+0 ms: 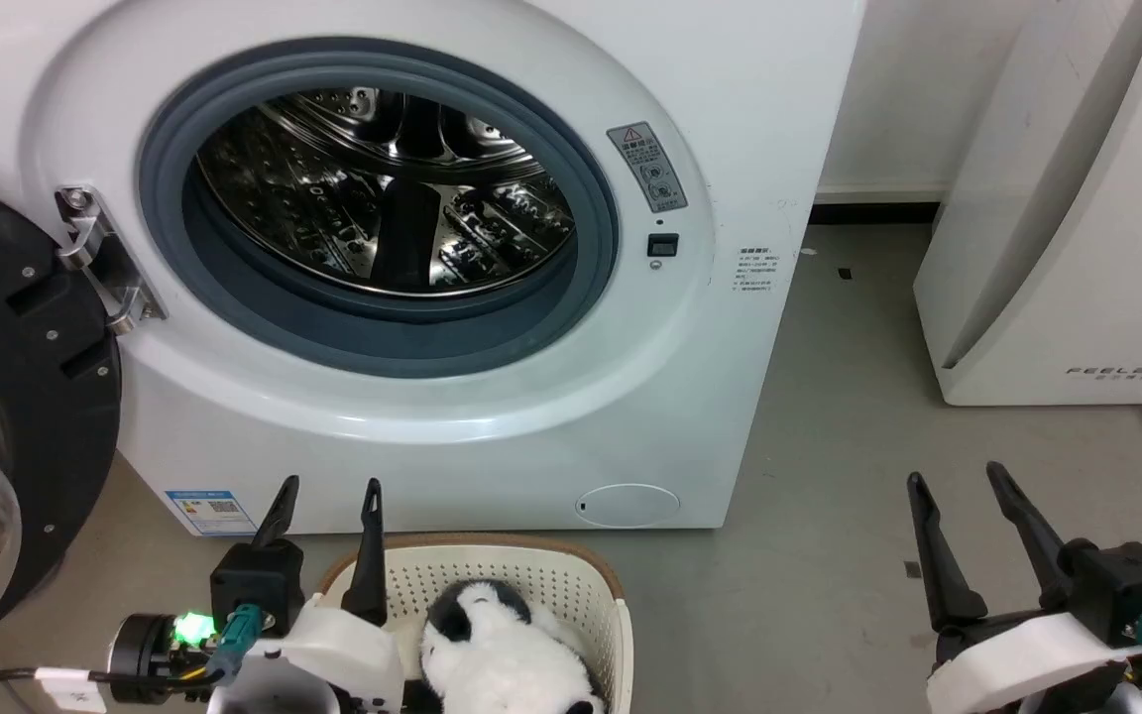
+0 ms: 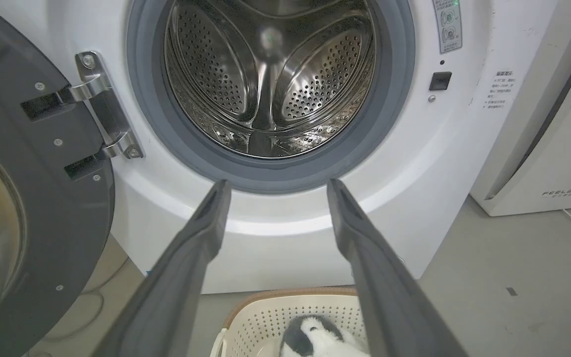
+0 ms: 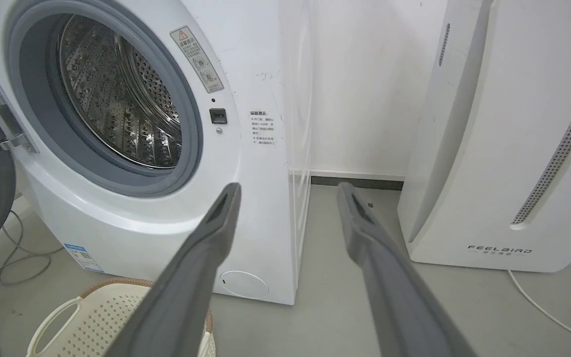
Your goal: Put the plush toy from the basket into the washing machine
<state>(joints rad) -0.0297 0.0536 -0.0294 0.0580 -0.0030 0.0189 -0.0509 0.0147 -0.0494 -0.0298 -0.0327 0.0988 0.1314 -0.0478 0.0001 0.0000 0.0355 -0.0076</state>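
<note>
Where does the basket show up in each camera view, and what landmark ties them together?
Head view: basket, bottom centre, below the washing machine.
Left wrist view: basket, bottom centre.
Right wrist view: basket, bottom-left corner.
Shared landmark: the washing machine's grey-ringed porthole.

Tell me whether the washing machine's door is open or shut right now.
Open. The door of the washing machine hangs swung aside on its hinge, and the steel drum shows uncovered.

One basket point(image 1: 586, 585), washer point(image 1: 492, 436), seemingly one toy point(image 1: 502, 659)
</note>
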